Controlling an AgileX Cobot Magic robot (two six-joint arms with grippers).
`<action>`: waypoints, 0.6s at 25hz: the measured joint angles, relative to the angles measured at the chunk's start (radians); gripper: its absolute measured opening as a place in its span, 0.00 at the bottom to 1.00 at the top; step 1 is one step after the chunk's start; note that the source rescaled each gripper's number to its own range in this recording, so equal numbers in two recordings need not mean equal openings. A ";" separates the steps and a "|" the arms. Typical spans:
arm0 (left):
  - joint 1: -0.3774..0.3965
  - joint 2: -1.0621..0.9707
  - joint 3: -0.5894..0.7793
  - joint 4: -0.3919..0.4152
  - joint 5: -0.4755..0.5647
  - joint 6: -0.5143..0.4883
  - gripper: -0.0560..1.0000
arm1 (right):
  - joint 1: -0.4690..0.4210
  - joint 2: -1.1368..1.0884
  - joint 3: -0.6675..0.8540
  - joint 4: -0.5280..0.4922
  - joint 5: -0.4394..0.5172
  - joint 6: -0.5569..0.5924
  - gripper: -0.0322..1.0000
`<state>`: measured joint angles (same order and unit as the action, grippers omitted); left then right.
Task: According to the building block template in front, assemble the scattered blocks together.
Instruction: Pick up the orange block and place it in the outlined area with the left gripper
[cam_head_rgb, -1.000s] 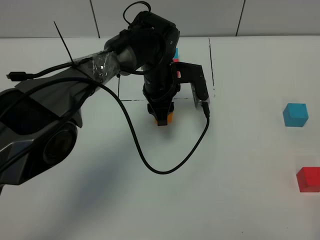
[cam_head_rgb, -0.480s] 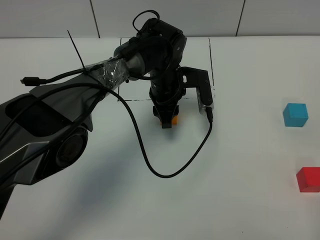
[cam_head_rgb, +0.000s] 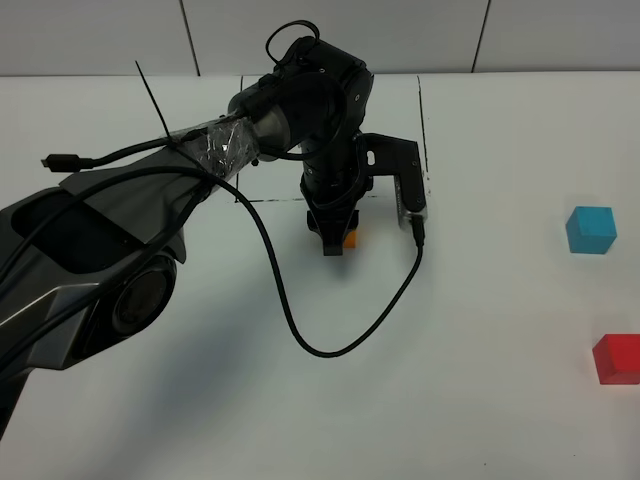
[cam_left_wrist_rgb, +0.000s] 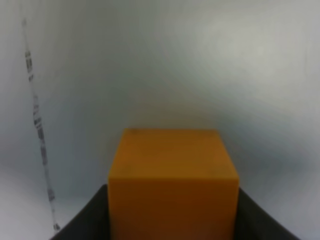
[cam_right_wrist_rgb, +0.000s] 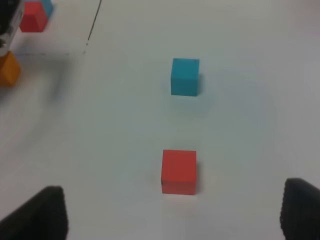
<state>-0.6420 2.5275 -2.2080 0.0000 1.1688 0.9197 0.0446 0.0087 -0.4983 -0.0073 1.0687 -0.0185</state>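
Note:
My left gripper (cam_head_rgb: 336, 243) is shut on the orange cube (cam_head_rgb: 349, 238), just in front of the template's black-line frame (cam_head_rgb: 424, 130). In the left wrist view the orange cube (cam_left_wrist_rgb: 172, 175) fills the gap between the dark fingers (cam_left_wrist_rgb: 87, 220). The template cubes are hidden behind the arm in the high view. The right wrist view shows the template's red cube (cam_right_wrist_rgb: 34, 16) and cyan-blue cube (cam_right_wrist_rgb: 47, 6). The loose cyan-blue cube (cam_head_rgb: 590, 230) and loose red cube (cam_head_rgb: 616, 358) lie at the far right. My right gripper (cam_right_wrist_rgb: 170, 217) is open above them, nearer the red cube (cam_right_wrist_rgb: 179, 171) than the cyan-blue cube (cam_right_wrist_rgb: 185, 76).
A black cable (cam_head_rgb: 330, 345) loops from the left arm over the white table in front of the orange cube. The left arm's grey base (cam_head_rgb: 90, 260) fills the left side. A frame line (cam_left_wrist_rgb: 37, 125) runs beside the orange cube in the left wrist view.
My left gripper has shifted a little to the right with the orange cube, then stayed still. The loose cyan-blue and red cubes have not moved.

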 joint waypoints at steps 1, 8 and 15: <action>0.000 0.000 0.000 0.000 -0.002 0.007 0.05 | 0.000 0.000 0.000 0.000 0.000 0.000 0.74; 0.000 0.000 0.000 0.000 -0.004 0.021 0.05 | 0.000 0.000 0.000 0.000 0.000 0.000 0.74; 0.000 0.001 0.000 0.000 -0.004 0.022 0.05 | 0.000 0.000 0.000 0.000 0.000 0.000 0.74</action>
<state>-0.6420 2.5283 -2.2080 0.0000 1.1647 0.9415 0.0446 0.0087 -0.4983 -0.0073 1.0687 -0.0185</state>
